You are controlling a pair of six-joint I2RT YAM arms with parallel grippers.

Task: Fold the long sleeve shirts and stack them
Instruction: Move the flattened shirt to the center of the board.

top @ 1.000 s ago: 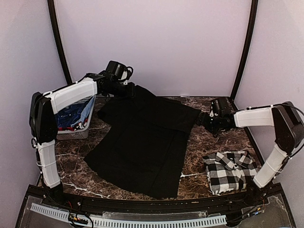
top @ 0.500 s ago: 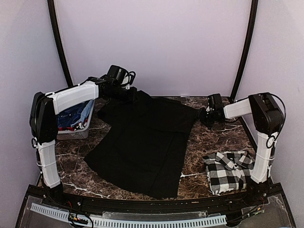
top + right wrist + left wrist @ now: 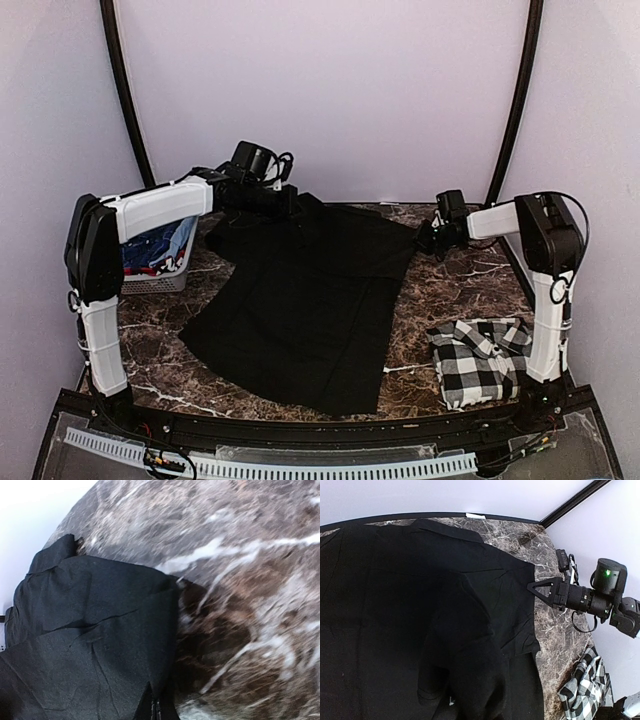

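Observation:
A plain black long sleeve shirt (image 3: 300, 300) lies spread over the middle of the marble table (image 3: 455, 290). My left gripper (image 3: 283, 200) is near the middle of its far part, shut on the cloth, which is raised there. In the left wrist view the black shirt (image 3: 420, 620) hides my own fingers. My right gripper (image 3: 424, 238) is shut on the shirt's far right edge. Its tips (image 3: 156, 709) press together on the black cloth (image 3: 90, 645). It also shows in the left wrist view, the right gripper (image 3: 531, 586) touching the shirt's corner. The black-and-white checked shirt (image 3: 485, 360) lies folded at the near right.
A white lattice basket (image 3: 165, 265) holding blue clothes stands at the left edge, under my left arm. Black frame posts rise at the back corners. Bare marble shows between the black shirt and the checked shirt (image 3: 585, 690).
The right gripper went from open to shut and moved back and left onto the black shirt's right edge. The left gripper drifted slightly right with the cloth.

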